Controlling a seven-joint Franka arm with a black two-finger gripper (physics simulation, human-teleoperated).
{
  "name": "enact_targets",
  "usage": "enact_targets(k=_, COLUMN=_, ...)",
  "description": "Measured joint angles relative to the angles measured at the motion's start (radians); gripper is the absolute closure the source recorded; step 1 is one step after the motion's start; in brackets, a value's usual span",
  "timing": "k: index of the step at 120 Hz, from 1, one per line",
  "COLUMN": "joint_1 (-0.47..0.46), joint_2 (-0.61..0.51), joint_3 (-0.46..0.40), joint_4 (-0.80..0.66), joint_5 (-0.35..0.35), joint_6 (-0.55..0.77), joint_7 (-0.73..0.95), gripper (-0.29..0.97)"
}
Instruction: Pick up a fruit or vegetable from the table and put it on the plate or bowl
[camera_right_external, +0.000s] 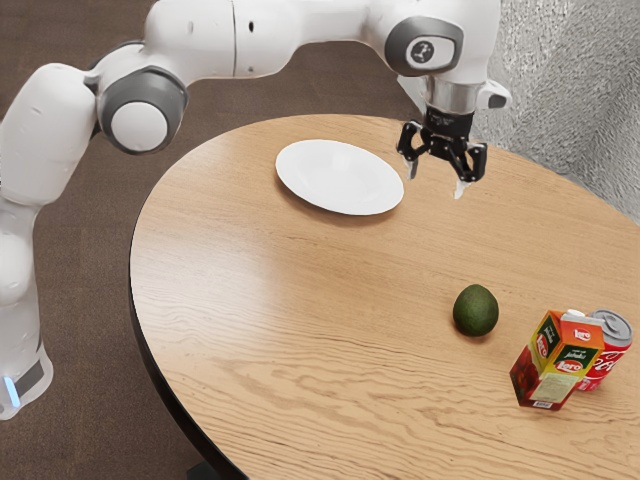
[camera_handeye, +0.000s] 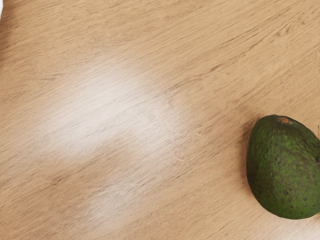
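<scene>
In the exterior view, the white arm (camera_right_external: 200, 40) comes in over the round wooden table (camera_right_external: 300, 330), and the black gripper (camera_right_external: 437, 180) hangs in the air above the tabletop. Its fingers are spread apart and there's nothing between them. Just beside it, toward the exterior view's left, sits the white plate (camera_right_external: 340, 177), close to the table's far edge and bare on top. The avocado (camera_right_external: 476, 309), dark green, lies on the wood well apart from both plate and gripper. It's out in the nearer half of the table, toward the exterior view's right. Near it, further to that same side, stands an orange and red juice carton (camera_right_external: 555, 372), with a red soda can (camera_right_external: 607, 348) tucked right behind it. Whether those two actually touch, I can't tell from here. Over to the wrist view, and there's the avocado (camera_handeye: 284, 167) again, off to one side of the hand, not beneath it. It rests on its side on the table (camera_handeye: 125, 125) with a small brown stem nub showing at one end. A pale sheen runs across the grain of the wood beside it.
</scene>
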Motion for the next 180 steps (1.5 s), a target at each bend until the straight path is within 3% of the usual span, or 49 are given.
enact_targets(k=38, joint_1=-0.09, joint_2=0.191, joint_3=-0.014, joint_4=0.143, joint_5=-0.001, joint_6=0.175, joint_7=-0.215, gripper=0.0)
enact_targets(k=51, joint_1=-0.118, joint_2=0.309, joint_3=-0.012, joint_4=0.281, joint_5=-0.001, joint_6=0.189, joint_7=-0.266, gripper=0.0)
enact_targets(k=66, joint_1=-0.132, joint_2=0.368, joint_3=-0.011, joint_4=0.299, joint_5=-0.001, joint_6=0.19, joint_7=-0.315, gripper=0.0)
enact_targets(k=180, joint_1=-0.166, joint_2=0.409, joint_3=-0.01, joint_4=0.253, joint_5=-0.009, joint_6=0.178, joint_7=-0.516, gripper=0.0)
